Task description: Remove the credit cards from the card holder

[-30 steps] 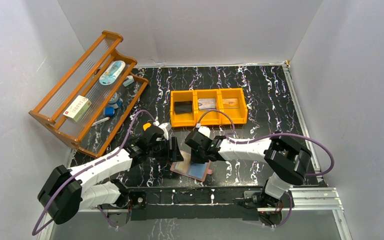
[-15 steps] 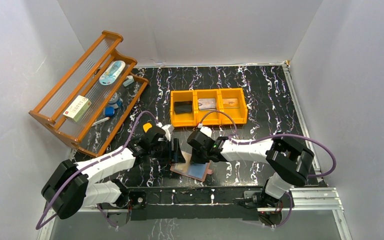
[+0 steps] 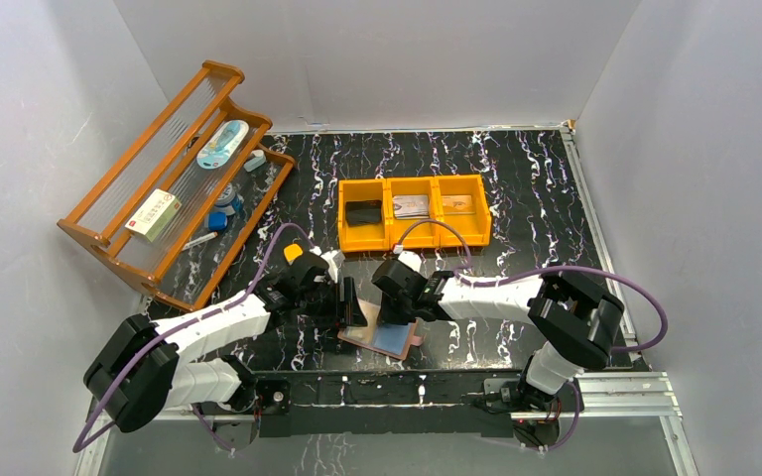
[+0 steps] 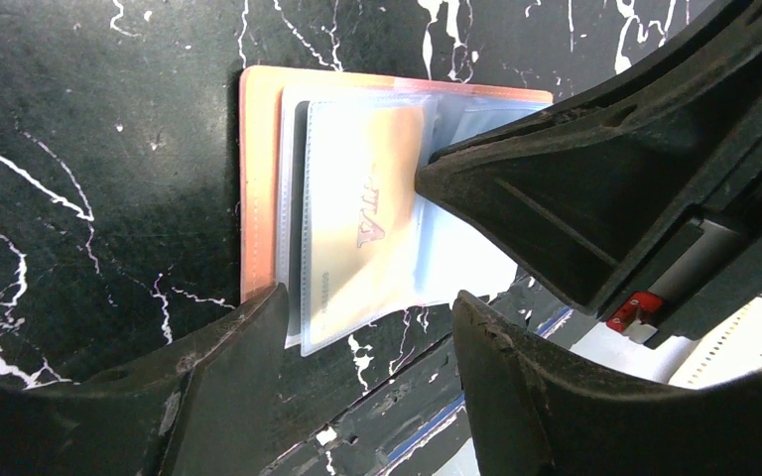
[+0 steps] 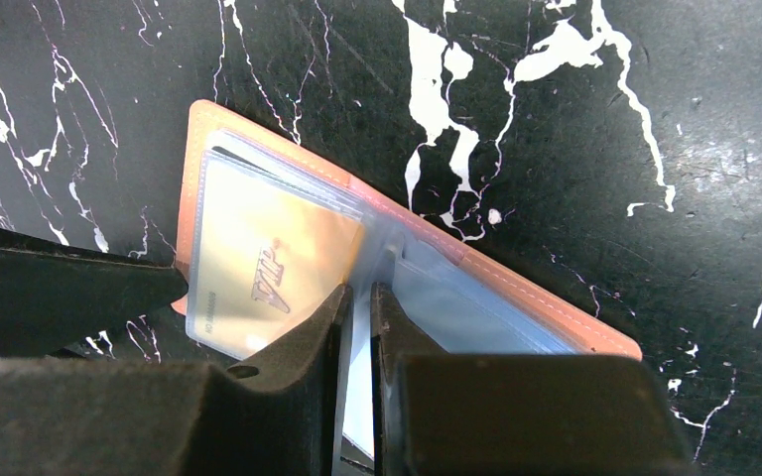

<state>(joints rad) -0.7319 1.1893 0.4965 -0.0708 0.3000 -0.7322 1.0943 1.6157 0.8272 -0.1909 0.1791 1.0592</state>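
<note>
The salmon-pink card holder [image 3: 404, 343] lies open on the black marble table by the front edge, its pale blue sleeves facing up [image 4: 258, 178] [image 5: 516, 288]. A gold credit card [image 4: 362, 218] [image 5: 268, 258] marked VIP sits in its left sleeve. My right gripper [image 3: 394, 315] [image 5: 359, 290] is shut on a pale sleeve at the holder's fold. My left gripper [image 3: 349, 302] [image 4: 367, 297] is open, its fingers on either side of the gold card's sleeve edge, not touching the card. Other cards lie in the orange tray: dark [image 3: 364, 213], grey [image 3: 413, 206], brown [image 3: 456, 204].
The orange three-compartment tray [image 3: 414, 181] stands behind the grippers at mid-table. A wooden rack [image 3: 149, 169] with small items leans at the far left. The table's metal front rail [image 3: 456, 382] runs just below the card holder. White walls enclose the table.
My left gripper has hardly moved and is still at the card holder's left side. The right gripper and the holder have hardly moved.
</note>
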